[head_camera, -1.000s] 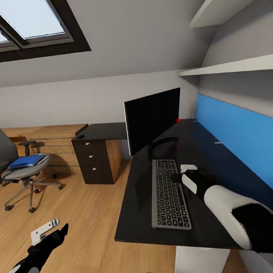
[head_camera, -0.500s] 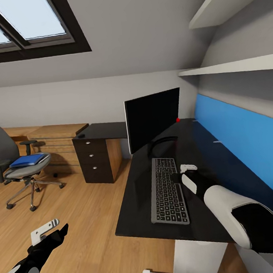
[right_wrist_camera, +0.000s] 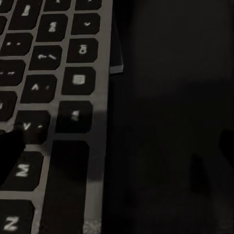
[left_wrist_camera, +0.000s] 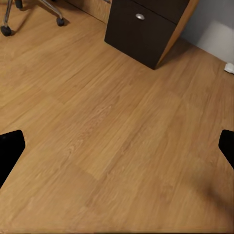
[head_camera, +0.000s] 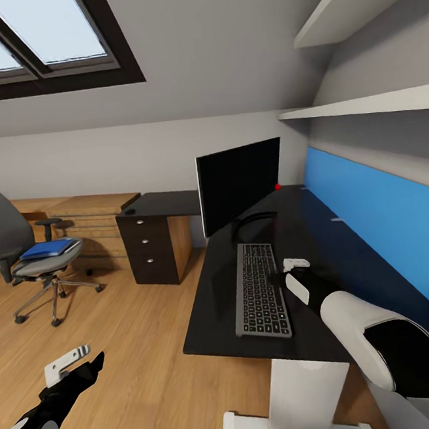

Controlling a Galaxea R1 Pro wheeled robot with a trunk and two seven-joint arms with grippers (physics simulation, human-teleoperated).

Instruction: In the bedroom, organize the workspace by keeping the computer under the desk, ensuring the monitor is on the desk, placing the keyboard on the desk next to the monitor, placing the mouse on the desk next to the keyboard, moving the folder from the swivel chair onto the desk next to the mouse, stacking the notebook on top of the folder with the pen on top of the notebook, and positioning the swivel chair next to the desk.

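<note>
The slim silver-grey keyboard with black keys [head_camera: 260, 290] lies on the long black-topped desk [head_camera: 308, 232] before the wide black-fronted monitor [head_camera: 240, 184], the right gripper [head_camera: 291, 274] parted and empty just beside its edge, while the left gripper [head_camera: 73, 364] hangs spread and empty above the wooden floor [left_wrist_camera: 117, 136], and the bright blue folder [head_camera: 46, 248] rests on the grey swivel chair [head_camera: 28, 258].
</note>
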